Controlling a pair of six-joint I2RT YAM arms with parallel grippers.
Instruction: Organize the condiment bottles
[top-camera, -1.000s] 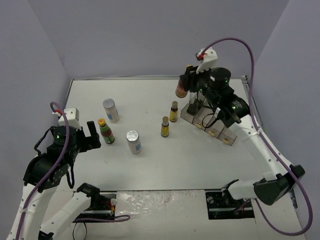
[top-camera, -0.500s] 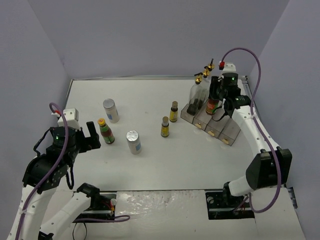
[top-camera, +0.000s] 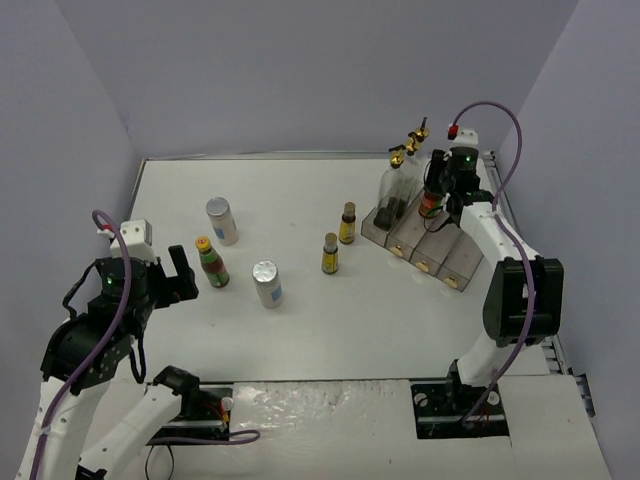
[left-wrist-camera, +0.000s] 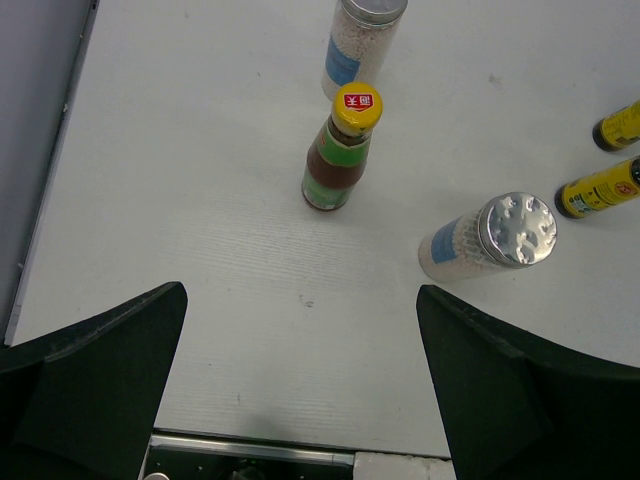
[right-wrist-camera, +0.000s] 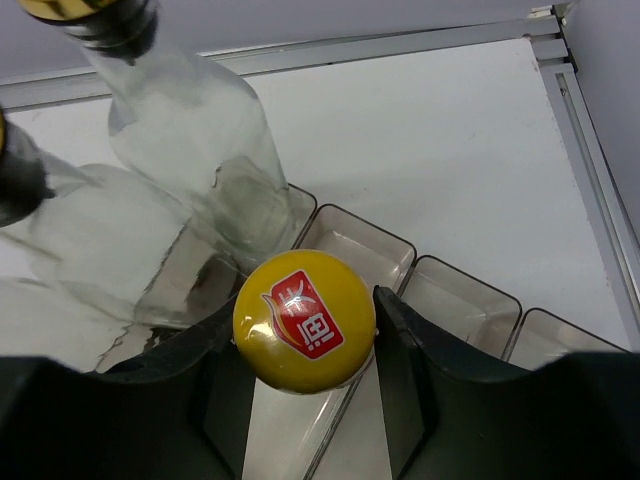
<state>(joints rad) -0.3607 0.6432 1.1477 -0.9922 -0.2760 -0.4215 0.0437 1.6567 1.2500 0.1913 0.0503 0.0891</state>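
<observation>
The left arm (top-camera: 95, 335) and right arm (top-camera: 515, 300) have white links and black joints. A purple cable (top-camera: 497, 110) loops from each wrist, the right one from a red plug (top-camera: 453, 131). Green lights (top-camera: 465, 156) glow on the black wrist housings. The left gripper (left-wrist-camera: 300, 298) has black wedge fingers (left-wrist-camera: 500, 370).

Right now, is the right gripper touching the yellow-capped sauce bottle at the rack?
Touching. The right wrist view shows the right gripper shut on the yellow-capped sauce bottle: both fingers press against opposite sides of its cap, with no gap.
</observation>
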